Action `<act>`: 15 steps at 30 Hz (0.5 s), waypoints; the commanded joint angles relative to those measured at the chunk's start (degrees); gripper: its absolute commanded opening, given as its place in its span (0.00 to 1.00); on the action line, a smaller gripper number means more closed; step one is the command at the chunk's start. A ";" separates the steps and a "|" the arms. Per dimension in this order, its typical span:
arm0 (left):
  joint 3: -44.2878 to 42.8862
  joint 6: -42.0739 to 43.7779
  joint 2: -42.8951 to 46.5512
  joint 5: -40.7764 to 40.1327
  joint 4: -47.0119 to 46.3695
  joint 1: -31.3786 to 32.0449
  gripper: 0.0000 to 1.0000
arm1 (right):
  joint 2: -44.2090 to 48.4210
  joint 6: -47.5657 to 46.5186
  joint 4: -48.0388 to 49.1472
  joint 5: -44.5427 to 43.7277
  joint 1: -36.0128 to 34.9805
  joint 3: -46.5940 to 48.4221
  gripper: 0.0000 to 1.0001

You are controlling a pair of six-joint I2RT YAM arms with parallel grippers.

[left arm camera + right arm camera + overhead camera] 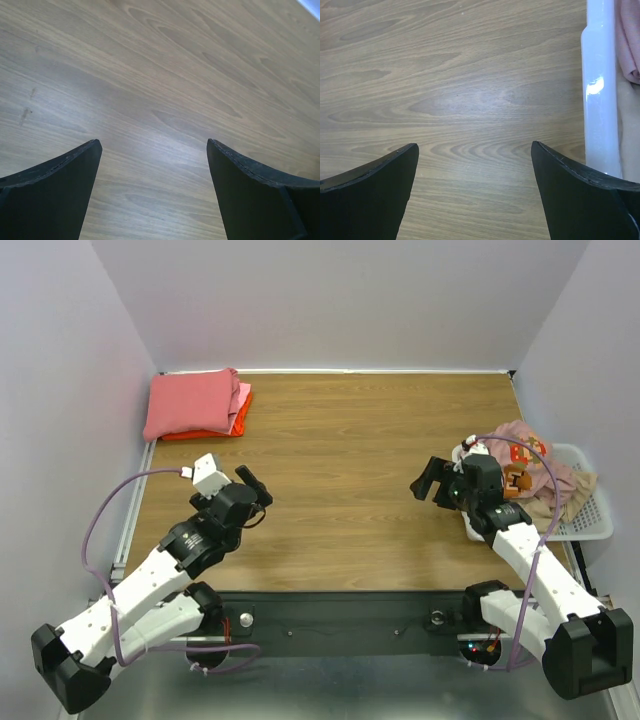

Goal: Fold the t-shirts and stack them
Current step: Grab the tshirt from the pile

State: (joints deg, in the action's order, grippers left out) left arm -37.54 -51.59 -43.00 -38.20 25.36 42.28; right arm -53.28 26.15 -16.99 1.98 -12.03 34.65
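Pink folded shirts (195,405) sit stacked upper left of counter (350,440), so job seems partly done; crumpled shirts (540,475) wait in basket (595,525) at right, w/ left claw (257,495) & right claw (428,480) both spread, empty.

matt wood-grain table (350,470), soft cloth t-shirts (195,405), glossy white plastic basket (600,90)

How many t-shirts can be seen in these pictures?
5. Three are folded in the far-left stack: a coral-red shirt on top, a pink shirt under it, an orange shirt lowest. Two lie crumpled in the basket: a printed shirt and a tan shirt. Others may be hidden.
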 commanded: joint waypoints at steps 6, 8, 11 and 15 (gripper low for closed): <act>-1.40 -2.37 4.24 -3.38 1.00 -0.01 0.98 | 1.95 1.27 3.28 -0.21 0.25 4.44 1.00; -1.05 -2.11 5.12 -3.55 0.57 0.08 0.98 | 2.47 1.71 3.19 -1.44 0.26 5.86 1.00; -0.08 -0.53 5.91 -2.59 -2.33 -0.01 0.98 | 3.09 3.03 3.11 -5.48 0.34 10.24 1.00; -0.43 1.75 5.39 -0.65 -4.53 -0.01 0.98 | 1.61 3.90 1.53 -15.13 0.34 17.45 1.00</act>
State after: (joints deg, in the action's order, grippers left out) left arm -37.52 -51.86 -37.74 -38.35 24.58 42.28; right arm -51.90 28.53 -17.06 -3.38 -12.03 45.06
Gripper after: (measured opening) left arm 0.985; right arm 0.998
